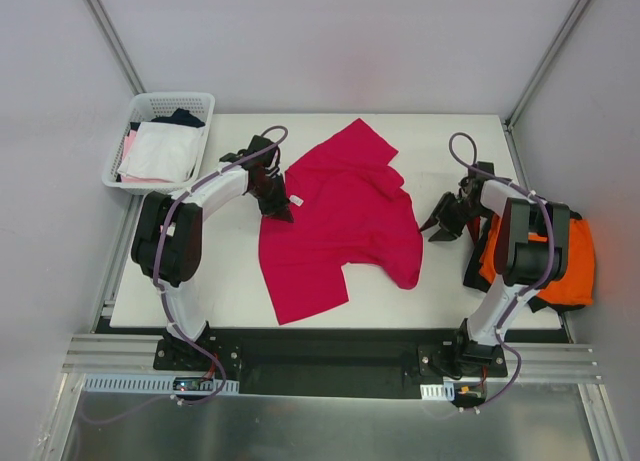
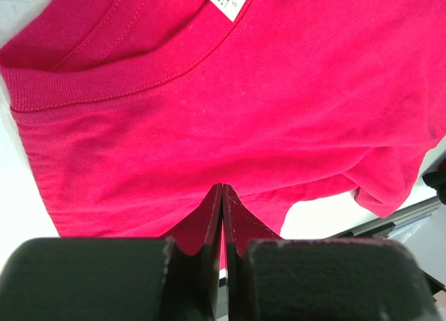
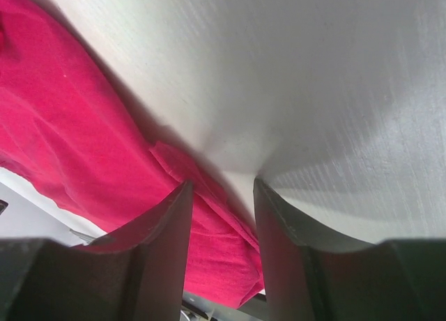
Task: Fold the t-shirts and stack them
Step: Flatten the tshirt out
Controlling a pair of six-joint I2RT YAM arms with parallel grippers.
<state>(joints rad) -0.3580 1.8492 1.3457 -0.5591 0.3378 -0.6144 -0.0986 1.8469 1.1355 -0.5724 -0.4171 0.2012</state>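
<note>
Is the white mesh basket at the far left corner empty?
No, the basket holds a folded white garment and a dark garment behind it.

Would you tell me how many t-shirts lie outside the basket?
At least 3: the crimson t-shirt spread mid-table, the orange t-shirt bunched at the right edge with a black one under it; more may hide beneath.

Orange t-shirt [image 1: 577,266] partly hidden behind right arm [image 1: 520,243]; crimson t-shirt [image 2: 279,112] label [image 2: 226,1] cut by edge

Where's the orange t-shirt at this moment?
In the top view, the orange t-shirt sits at the table's right edge, partly hidden under the right arm, right of the crimson t-shirt.
</note>
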